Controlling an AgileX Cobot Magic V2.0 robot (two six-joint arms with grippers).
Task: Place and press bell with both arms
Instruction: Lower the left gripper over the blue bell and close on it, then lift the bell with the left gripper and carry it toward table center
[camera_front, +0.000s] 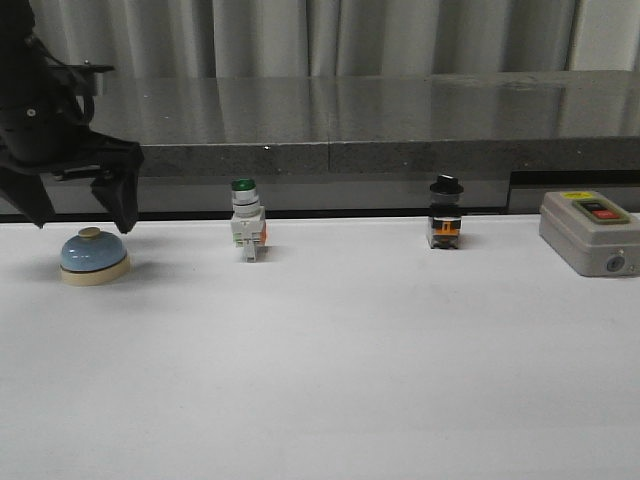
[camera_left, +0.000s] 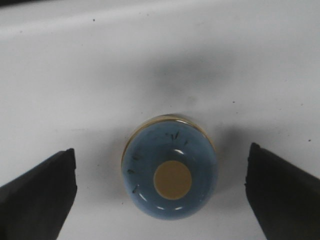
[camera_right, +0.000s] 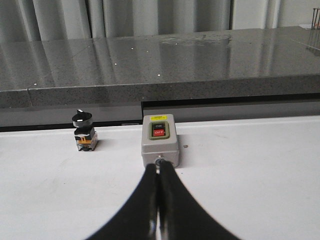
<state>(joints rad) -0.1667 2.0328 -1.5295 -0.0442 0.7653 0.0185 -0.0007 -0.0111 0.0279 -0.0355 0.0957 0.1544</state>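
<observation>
White table (camera_front: 330, 380) carries the bell (camera_front: 94, 256) under the wide-open, empty left end effector (camera_front: 82, 212); two switches (camera_front: 247, 232) stand nearby, while only the right wrist view shows the right end effector (camera_right: 159, 172) closed, empty.

left gripper (camera_front: 85, 205) spread wide; right gripper (camera_right: 159, 172) closed

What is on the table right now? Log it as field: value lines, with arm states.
bell: far left on the white table, upright, untouched
left gripper: open, above the bell, fingers either side, not touching
right gripper: shut, empty, pointing at the grey switch box
green-capped switch: left of centre
black-knobbed switch: right of centre
switch box: far right
</observation>
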